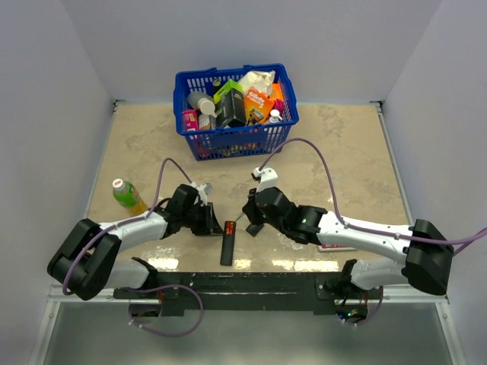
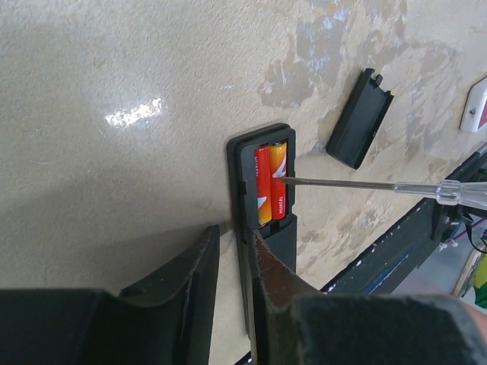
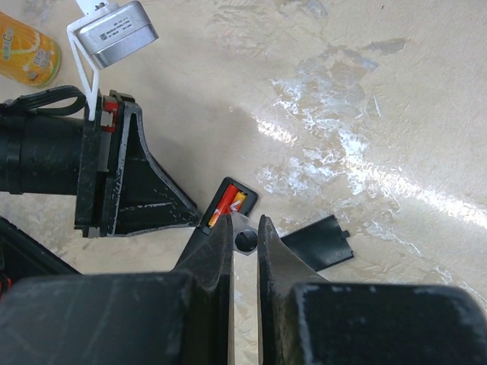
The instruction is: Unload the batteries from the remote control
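Note:
The black remote control (image 1: 227,245) lies face down near the table's front edge, its compartment open. Two red-and-orange batteries (image 2: 270,185) sit side by side in it; they also show in the right wrist view (image 3: 226,207). The black cover plate (image 2: 359,119) lies on the table beside the remote. My right gripper (image 3: 243,225) is shut on a clear-handled screwdriver (image 2: 358,184), whose tip touches the right battery. My left gripper (image 2: 233,232) stands at the remote's far part, jaws a little apart. Its right finger (image 2: 272,277) lies over the remote, its left finger on the table beside it.
A blue basket (image 1: 232,137) full of packages stands at the back centre. A green-and-orange bottle (image 1: 128,195) lies behind the left arm. A white-and-red flat item (image 2: 475,106) lies under the right arm. A black rail (image 1: 251,283) runs along the front edge.

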Robot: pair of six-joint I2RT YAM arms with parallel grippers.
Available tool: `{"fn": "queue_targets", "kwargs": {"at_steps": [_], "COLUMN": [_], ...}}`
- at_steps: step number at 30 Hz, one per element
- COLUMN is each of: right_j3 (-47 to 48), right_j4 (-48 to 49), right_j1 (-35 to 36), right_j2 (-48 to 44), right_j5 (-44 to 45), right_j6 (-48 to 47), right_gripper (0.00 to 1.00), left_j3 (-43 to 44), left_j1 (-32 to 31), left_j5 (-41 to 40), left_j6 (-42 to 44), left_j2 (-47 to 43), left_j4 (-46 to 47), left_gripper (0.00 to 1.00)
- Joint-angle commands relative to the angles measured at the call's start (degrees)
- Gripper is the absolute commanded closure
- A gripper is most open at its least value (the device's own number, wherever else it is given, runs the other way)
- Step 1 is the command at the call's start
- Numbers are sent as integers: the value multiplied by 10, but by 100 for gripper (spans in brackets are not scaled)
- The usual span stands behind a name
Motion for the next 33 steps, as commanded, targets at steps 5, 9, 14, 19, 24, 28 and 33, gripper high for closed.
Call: {"fn": "queue_targets", "kwargs": {"at_steps": [5, 9, 14, 19, 24, 28, 33], "right_j3": [36, 62, 105, 134, 112, 90, 65], "right_j4": [2, -18, -62, -84, -68, -57, -37], "right_j1": [14, 43, 87, 128, 130, 130, 129], "right_j2": [20, 45, 94, 132, 124, 115, 114], "right_j5": [28, 59, 117, 151, 142, 117, 94], "right_j6": [-8, -13, -17, -43, -55, -59, -55], "right_gripper": [100, 100, 100, 100, 100, 100, 100], "left_j3": [-16, -29, -36, -21, 8, 16, 19], "left_j1": [2, 1, 1, 2, 2, 4, 4], "left_j5": [15, 23, 26, -25, -96, -119, -99], "left_j6": [-17, -26, -31, -23, -18, -21, -23], "left_j2": [-19, -23, -20, -25, -49, -49, -19], "left_j4": [29, 45, 53, 19, -55, -74, -48], "left_gripper": [77, 78, 78, 80, 79, 79, 79]}}
